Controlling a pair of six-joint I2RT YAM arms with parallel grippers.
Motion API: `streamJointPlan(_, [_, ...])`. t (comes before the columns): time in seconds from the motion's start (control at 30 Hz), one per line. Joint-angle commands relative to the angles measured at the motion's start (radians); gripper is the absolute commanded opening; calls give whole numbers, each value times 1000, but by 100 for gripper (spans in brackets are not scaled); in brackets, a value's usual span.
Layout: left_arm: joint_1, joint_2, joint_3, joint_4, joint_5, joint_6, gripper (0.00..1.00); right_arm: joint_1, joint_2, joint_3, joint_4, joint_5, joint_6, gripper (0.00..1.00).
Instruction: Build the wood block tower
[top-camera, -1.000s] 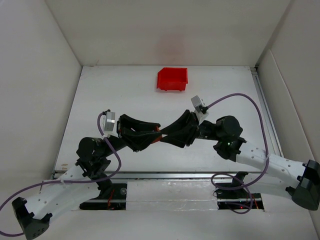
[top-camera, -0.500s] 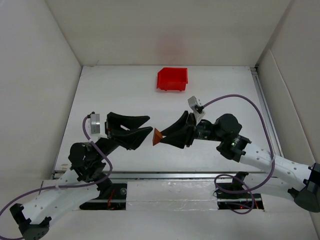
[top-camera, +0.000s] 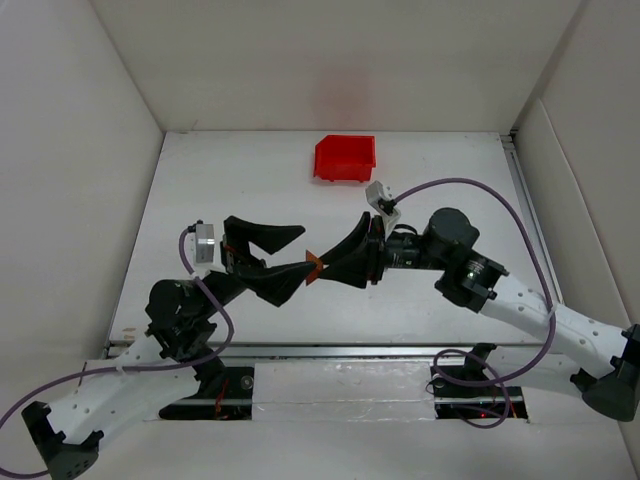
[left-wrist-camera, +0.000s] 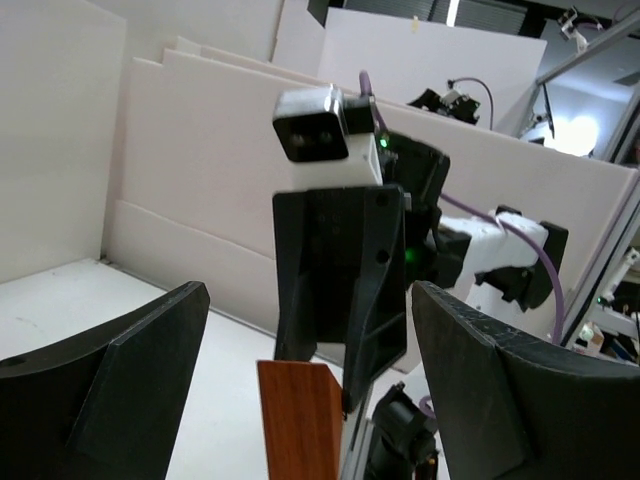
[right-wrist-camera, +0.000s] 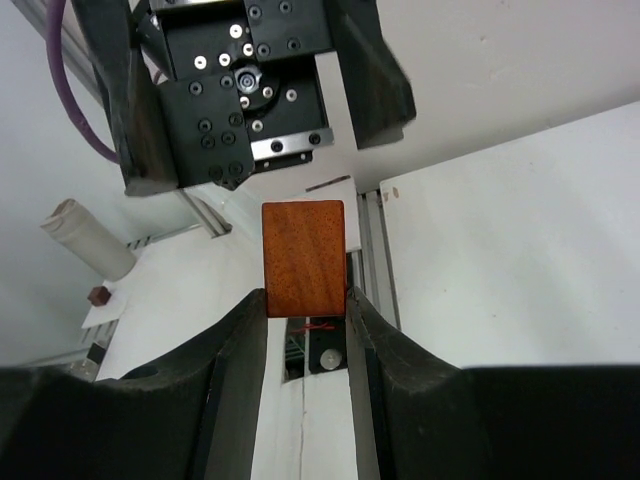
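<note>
One reddish-brown wood block (right-wrist-camera: 303, 258) sticks out of my right gripper (right-wrist-camera: 305, 300), which is shut on its lower end. In the top view the block (top-camera: 314, 266) hangs above the table's middle at the tip of the right gripper (top-camera: 324, 266). Facing it from the left is my left gripper (top-camera: 302, 250), open. From the left wrist the block (left-wrist-camera: 300, 415) stands in the mouth of the left gripper (left-wrist-camera: 310, 295), with a wide gap to either finger (left-wrist-camera: 110, 390). No other blocks of the tower show on the table.
A red plastic bin (top-camera: 345, 158) stands at the back centre of the white table (top-camera: 230, 180). White walls close in the left, back and right. A small dark brown piece (right-wrist-camera: 97, 295) lies on a white surface at the left of the right wrist view.
A second ago both grippers met at the block. The left gripper let go, opened wide and drew back left, then came closer again. The right gripper kept the block and shifted slightly.
</note>
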Motion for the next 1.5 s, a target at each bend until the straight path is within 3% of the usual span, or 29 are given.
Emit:
streamJointPlan(0.0, [2, 26, 18, 29, 76, 3, 80, -23, 16, 96, -132, -48, -92, 0])
streamJointPlan(0.1, [2, 61, 28, 29, 137, -8, 78, -32, 30, 163, -275, -78, -152, 0])
streamJointPlan(0.23, [2, 81, 25, 52, 217, -24, 66, -32, 6, 193, -344, -102, -208, 0])
streamJointPlan(0.3, [2, 84, 20, 67, 231, -31, 57, -32, -2, 197, -358, -96, -218, 0])
streamJointPlan(0.33, [2, 87, 21, 70, 237, -34, 46, -32, -6, 200, -364, -95, -224, 0])
streamJointPlan(0.43, [2, 89, 26, 69, 246, -37, 28, -41, -19, 191, -358, -102, -224, 0])
streamJointPlan(0.53, [2, 86, 23, 70, 249, -38, 18, -63, -37, 182, -347, -114, -221, 0])
streamJointPlan(0.73, [11, 84, 15, 78, 246, -43, 8, -104, -74, 148, -271, -140, -169, 0])
streamJointPlan(0.9, [11, 84, 9, 90, 232, -49, 8, -115, -102, 125, -189, -151, -118, 0])
streamJointPlan(1.0, [11, 82, 12, 90, 226, -47, 20, -115, -96, 125, -177, -169, -113, 0])
streamJointPlan(1.03, [11, 82, 14, 89, 212, -47, 39, -115, -92, 125, -178, -171, -110, 0])
streamJointPlan(1.07, [11, 78, 12, 90, 206, -49, 51, -115, -88, 121, -174, -172, -110, 0])
streamJointPlan(1.13, [11, 69, 11, 92, 171, -49, 73, -115, -82, 115, -171, -177, -107, 0])
streamJointPlan(1.2, [11, 50, 3, 93, 133, -52, 86, -115, -77, 107, -172, -175, -112, 0])
streamJointPlan(1.23, [11, 41, 0, 96, 79, -57, 99, -115, -74, 102, -174, -168, -113, 0])
streamJointPlan(1.4, [11, -45, -6, 29, -149, -93, 99, -146, -62, 95, -214, -123, -146, 0])
streamJointPlan(1.47, [11, -68, 17, -104, -275, -110, 99, -166, -57, 102, -269, -80, -161, 0])
